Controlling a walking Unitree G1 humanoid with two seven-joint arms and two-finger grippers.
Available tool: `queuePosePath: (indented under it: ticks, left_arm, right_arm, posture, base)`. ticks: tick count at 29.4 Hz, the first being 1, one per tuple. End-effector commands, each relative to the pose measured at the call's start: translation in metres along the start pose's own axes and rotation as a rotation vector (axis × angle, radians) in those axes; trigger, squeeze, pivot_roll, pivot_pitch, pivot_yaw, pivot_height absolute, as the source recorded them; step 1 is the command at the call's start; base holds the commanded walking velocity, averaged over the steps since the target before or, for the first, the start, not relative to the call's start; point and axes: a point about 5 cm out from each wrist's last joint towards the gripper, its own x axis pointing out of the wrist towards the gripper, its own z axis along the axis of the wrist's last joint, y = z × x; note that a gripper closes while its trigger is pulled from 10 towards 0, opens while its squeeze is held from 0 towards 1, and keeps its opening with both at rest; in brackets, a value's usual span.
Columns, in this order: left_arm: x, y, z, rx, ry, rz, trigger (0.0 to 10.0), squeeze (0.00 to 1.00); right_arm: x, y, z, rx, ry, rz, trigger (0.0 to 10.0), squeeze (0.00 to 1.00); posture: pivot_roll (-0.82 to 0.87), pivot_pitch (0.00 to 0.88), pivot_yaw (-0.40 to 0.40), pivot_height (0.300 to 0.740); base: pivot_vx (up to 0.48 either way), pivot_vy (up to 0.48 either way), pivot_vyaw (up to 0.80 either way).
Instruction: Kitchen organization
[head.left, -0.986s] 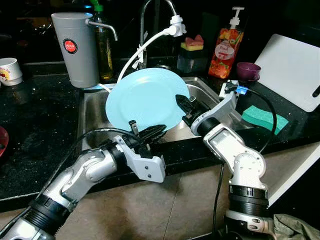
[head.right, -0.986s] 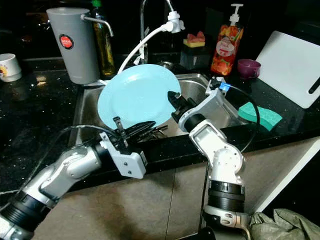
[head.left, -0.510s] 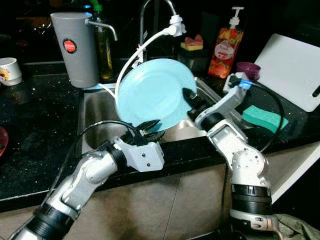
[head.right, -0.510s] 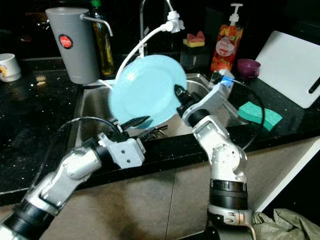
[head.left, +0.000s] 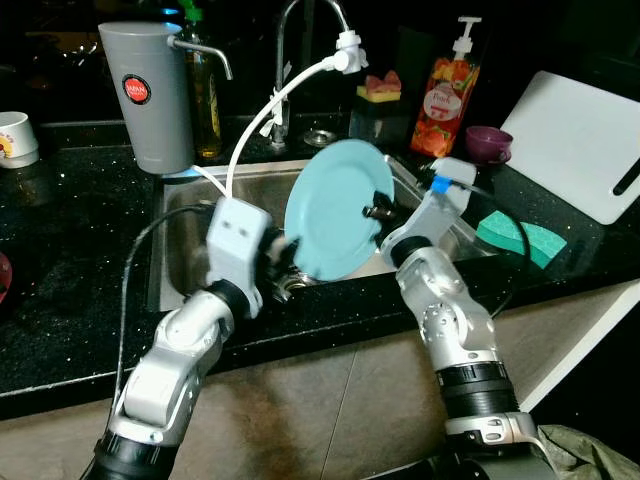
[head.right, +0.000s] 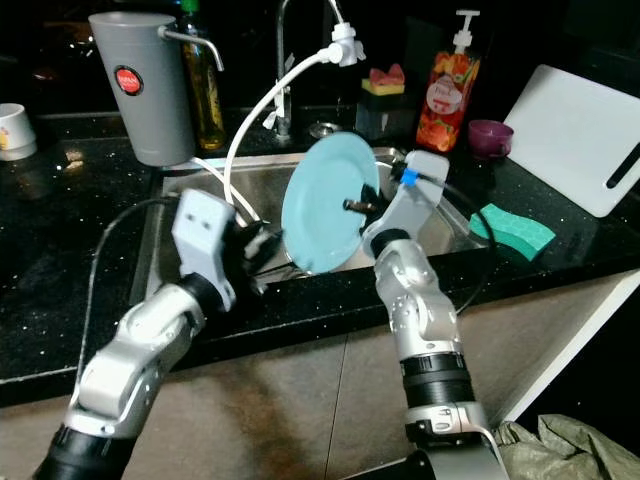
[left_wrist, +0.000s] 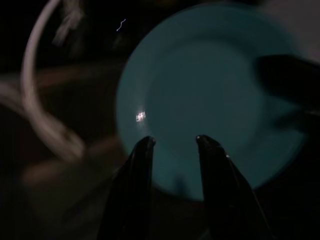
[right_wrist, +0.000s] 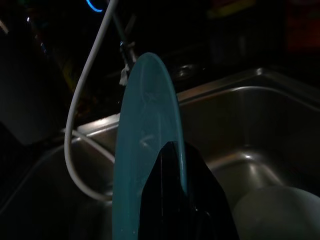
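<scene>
Right arm (head.left: 440, 300) upright, plate (head.left: 330, 215) pinched.

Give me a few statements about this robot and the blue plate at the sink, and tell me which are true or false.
1. The right gripper holds the blue plate by its rim. True.
2. The plate lies flat in the sink. False: it is held on edge above the sink.
3. The left gripper grips the plate too. False: its jaws are open, apart from the plate.
4. A green sponge lies on the counter to the right of the sink. True.
</scene>
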Motion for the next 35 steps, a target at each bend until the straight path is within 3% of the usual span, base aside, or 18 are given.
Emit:
queuePosePath:
  ticks: [1,7,8,9,10,18,19,26,30,31,35]
  left_arm:
    - [-0.001,0.008,-0.011,-0.074,0.132,0.041,10.0,0.00]
    - [-0.003,0.024,-0.004,-0.144,0.180,0.078,10.0,0.00]
    - [-0.003,0.028,-0.001,-0.144,0.179,0.090,10.0,0.00]
    - [-0.003,0.028,-0.001,-0.144,0.179,0.090,10.0,0.00]
    - [-0.003,0.029,0.000,-0.146,0.179,0.095,10.0,0.00]
    - [-0.003,0.028,0.007,-0.167,0.208,0.103,10.0,0.00]
    - [-0.003,0.028,0.007,-0.171,0.213,0.104,10.0,0.00]
    - [-0.002,0.030,0.010,-0.141,0.242,0.127,10.0,0.00]
    - [-0.003,0.030,0.014,-0.129,0.276,0.125,10.0,0.00]
    - [-0.005,0.033,0.021,-0.080,0.249,0.128,10.0,0.00]
    - [-0.007,0.036,0.028,0.010,0.173,0.138,10.0,0.00]
  right_arm:
    - [0.001,0.003,0.000,-0.011,-0.023,0.021,10.0,0.00]
    - [0.001,0.016,-0.010,0.000,-0.002,0.134,10.0,0.00]
    - [0.001,0.020,-0.012,0.007,-0.004,0.157,10.0,0.33]
    - [0.001,0.020,-0.012,0.007,-0.004,0.157,10.0,0.33]
    - [0.001,0.022,-0.014,0.013,-0.002,0.162,10.0,1.00]
    - [0.001,0.031,-0.011,0.083,-0.038,0.227,10.0,1.00]
    - [0.000,0.033,-0.007,0.114,-0.056,0.247,10.0,0.00]
    - [-0.009,0.029,0.015,0.139,-0.121,0.280,10.0,0.00]
    - [-0.019,0.031,0.019,0.058,-0.128,0.332,10.0,0.00]
    - [-0.031,0.034,0.015,-0.049,-0.099,0.393,10.0,0.00]
    - [-0.043,0.034,0.006,-0.116,-0.059,0.421,10.0,0.00]
  posture:
    - [0.06,0.183,-0.086,0.740]
    - [0.06,0.185,-0.085,0.740]
    - [0.06,0.185,-0.085,0.740]
    - [0.06,0.185,-0.085,0.740]
    - [0.06,0.185,-0.085,0.740]
    - [0.07,0.182,-0.083,0.740]
    - [0.07,0.182,-0.083,0.740]
    - [0.06,0.182,-0.083,0.740]
    - [0.06,0.181,-0.082,0.740]
    - [0.06,0.181,-0.081,0.740]
    - [0.07,0.179,-0.080,0.740]
  base:
    - [0.000,0.000,0.00]
    - [0.000,0.000,0.00]
    - [0.000,0.000,0.00]
    - [0.000,0.000,0.00]
    - [0.000,0.000,0.00]
    - [0.000,0.000,0.00]
    - [0.000,0.000,0.00]
    - [0.000,0.000,0.00]
    - [0.000,0.000,0.00]
    - [0.000,0.000,0.00]
    - [0.000,0.000,0.00]
